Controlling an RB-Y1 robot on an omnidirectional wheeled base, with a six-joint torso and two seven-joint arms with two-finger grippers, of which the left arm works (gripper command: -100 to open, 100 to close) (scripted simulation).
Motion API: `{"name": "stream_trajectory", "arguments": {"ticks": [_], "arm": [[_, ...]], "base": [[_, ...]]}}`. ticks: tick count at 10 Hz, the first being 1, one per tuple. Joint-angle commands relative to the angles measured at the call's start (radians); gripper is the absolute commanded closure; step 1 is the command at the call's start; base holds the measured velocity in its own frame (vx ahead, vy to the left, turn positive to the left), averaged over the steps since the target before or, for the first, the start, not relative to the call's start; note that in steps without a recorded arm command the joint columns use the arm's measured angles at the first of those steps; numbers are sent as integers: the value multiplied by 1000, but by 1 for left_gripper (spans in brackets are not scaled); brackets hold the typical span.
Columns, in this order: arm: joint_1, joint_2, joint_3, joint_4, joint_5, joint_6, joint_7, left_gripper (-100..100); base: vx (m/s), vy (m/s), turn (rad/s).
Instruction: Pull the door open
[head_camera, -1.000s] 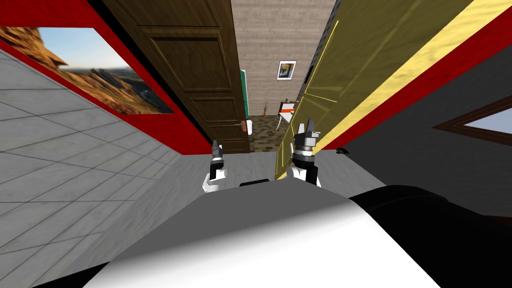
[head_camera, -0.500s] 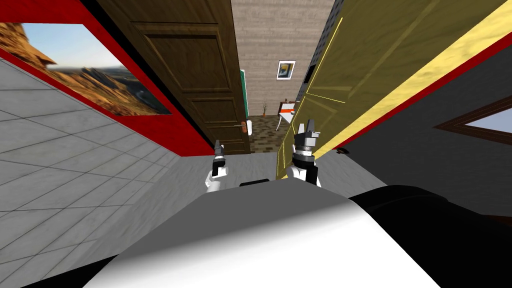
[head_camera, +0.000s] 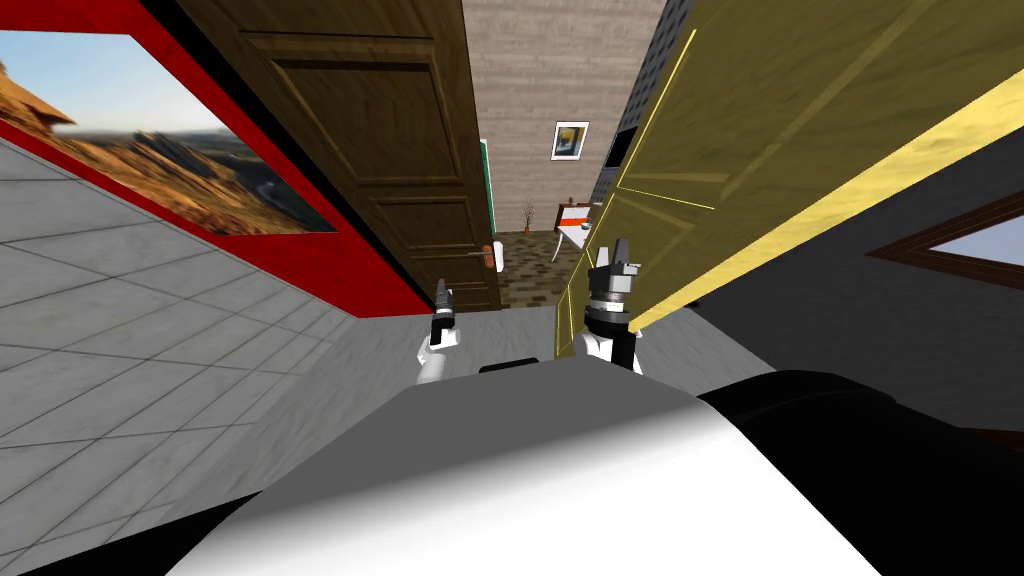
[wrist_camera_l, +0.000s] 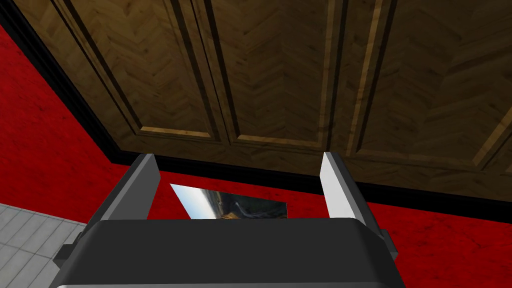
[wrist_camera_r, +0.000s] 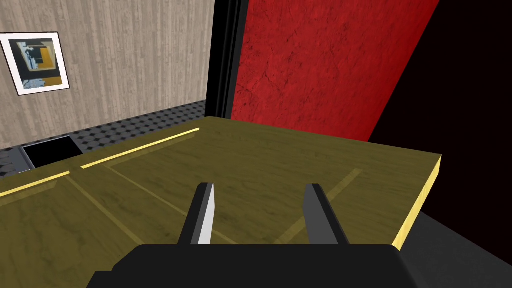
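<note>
A: How many doors does the robot face?
B: Two: a dark brown door (head_camera: 400, 150) and a yellow door (head_camera: 800, 110).
A: And end effectors?
B: Two: the left end effector (head_camera: 441, 290) and the right end effector (head_camera: 617, 248).
A: Pictures?
B: One landscape picture (head_camera: 150, 160) and one small framed picture (head_camera: 571, 140).

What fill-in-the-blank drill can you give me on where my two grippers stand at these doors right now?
The left gripper faces the brown door with its fingers ____.
The wall beside that door is coloured ____.
The right gripper points along the yellow door, holding ____.
In the head view the yellow door stands on the robot's ____ side.
Missing words: open; red; nothing; right.
</note>
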Motion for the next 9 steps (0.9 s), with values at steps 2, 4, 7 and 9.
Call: {"name": "stream_trajectory", "arguments": {"ticks": [2,4,7,9], "arm": [[-39,-2,6,61,2,1,-3,-100],[-83,-6,12,128,3,1,-7,-100],[-146,-14,20,217,5,1,-13,-100],[-167,-17,23,255,6,1,-15,-100]], "base": [[62,25,-12],[77,26,-34],[102,33,-29],[57,19,-14]]}}
